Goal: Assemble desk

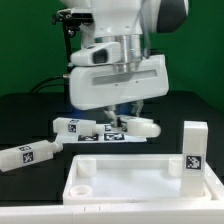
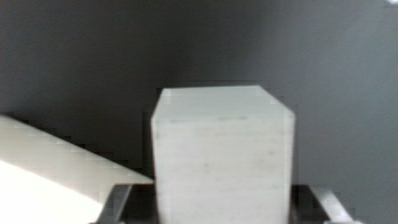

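Shows tabletop [image 1: 130, 182] rim-up in front, with upright leg [image 1: 191, 148] apparently fitted at its corner on the exterior view's right. Leaves three unfitted: outer leg [image 1: 25, 155] and middle leg [image 1: 75, 127] lying loose behind, held leg [image 2: 221, 150] clamped between gripper [image 2: 221, 205] fingers.

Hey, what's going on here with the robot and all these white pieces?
A robot arm is putting a small white desk together. Its gripper is down low, with its fingers against both sides of a leg, so it looks shut on it. The tabletop lies flat in front, with an upright leg at its corner on the exterior view's right. Two loose legs lie beyond it.
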